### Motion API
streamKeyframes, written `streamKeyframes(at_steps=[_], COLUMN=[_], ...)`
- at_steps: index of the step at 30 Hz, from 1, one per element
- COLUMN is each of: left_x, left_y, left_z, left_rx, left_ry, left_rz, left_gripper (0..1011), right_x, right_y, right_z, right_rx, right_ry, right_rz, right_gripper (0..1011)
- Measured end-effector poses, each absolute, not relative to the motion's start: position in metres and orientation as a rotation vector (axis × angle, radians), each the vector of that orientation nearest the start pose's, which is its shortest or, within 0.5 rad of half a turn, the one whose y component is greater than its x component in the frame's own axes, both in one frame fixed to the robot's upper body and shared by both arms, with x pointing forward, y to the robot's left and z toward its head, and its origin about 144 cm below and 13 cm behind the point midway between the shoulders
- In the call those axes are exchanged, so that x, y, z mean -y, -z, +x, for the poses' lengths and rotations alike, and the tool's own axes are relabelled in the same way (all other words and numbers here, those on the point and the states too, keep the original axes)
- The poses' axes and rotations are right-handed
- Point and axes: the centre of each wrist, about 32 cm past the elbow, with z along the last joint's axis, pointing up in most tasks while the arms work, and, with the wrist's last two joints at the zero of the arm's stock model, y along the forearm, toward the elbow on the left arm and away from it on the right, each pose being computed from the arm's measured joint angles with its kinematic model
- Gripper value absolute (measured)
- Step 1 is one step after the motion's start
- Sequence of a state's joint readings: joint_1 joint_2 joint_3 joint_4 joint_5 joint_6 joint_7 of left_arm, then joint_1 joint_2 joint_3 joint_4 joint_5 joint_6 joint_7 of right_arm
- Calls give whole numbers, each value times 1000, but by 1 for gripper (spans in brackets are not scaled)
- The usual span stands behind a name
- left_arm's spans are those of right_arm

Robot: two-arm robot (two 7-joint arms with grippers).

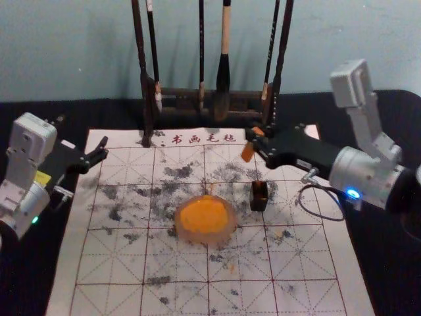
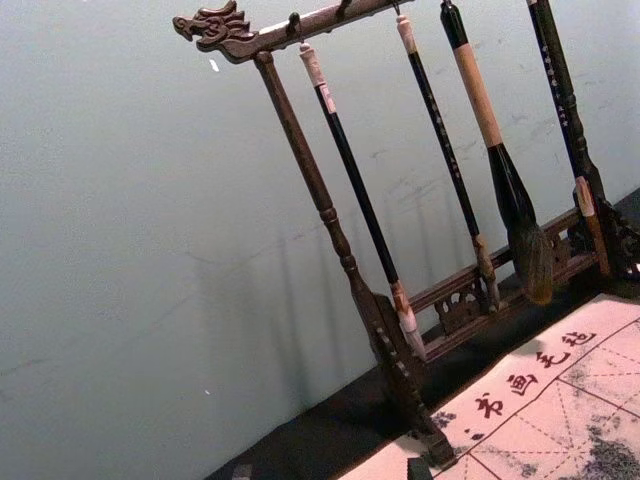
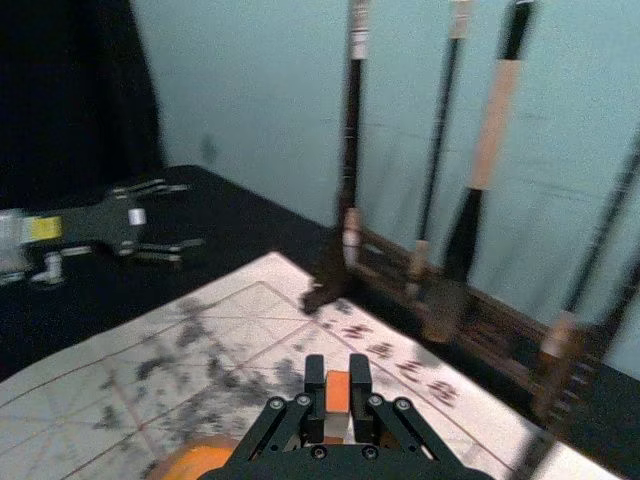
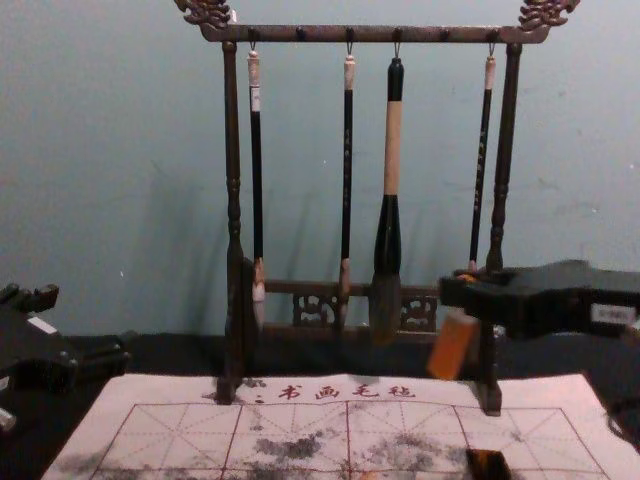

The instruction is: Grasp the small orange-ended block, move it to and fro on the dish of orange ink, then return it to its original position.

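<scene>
Head view, R tool (image 1: 254, 139) inward w/ blk (image 1: 248, 152), L tool (image 1: 102, 149) left

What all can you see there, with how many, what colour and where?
Small orange-ended block: one, orange, in right claw
Round ink dish: one, pale rim, orange ink, mat's middle
Small box-shaped piece: one, dark, right of dish
Hanging long-handled brushes: four, black and tan handles, on rack
Carved wooden rack: one, dark brown, mat's far edge
Gridded mat: one, white, red lines, black smudges, on cloth
Cloth: one, black, under mat
Wall: one, blue-green, behind
Right claw: one, black, above mat
Left claw: one, black, mat's left side
</scene>
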State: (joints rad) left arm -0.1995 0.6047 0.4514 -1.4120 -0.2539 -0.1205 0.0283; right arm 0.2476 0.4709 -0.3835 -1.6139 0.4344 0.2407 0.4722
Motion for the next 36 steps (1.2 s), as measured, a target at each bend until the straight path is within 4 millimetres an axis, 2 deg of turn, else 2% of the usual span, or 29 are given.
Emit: streamKeyframes(at_steps=[8, 18, 36], left_x=[-310, -310, -310], left_y=[-1140, -1140, -1140], left_z=[489, 489, 489], left_rx=[285, 285, 285], left_ry=[-1248, -1248, -1248], left_rz=[304, 304, 304], left_gripper=[1001, 1001, 1001], right_x=[235, 217, 200], right_y=[-1207, -1202, -1191], right_z=[526, 546, 556], right_rx=[-43, -32, -59], right_ry=[591, 492, 444], right_rz=[-207, -283, -390], right_gripper=[129, 127, 127])
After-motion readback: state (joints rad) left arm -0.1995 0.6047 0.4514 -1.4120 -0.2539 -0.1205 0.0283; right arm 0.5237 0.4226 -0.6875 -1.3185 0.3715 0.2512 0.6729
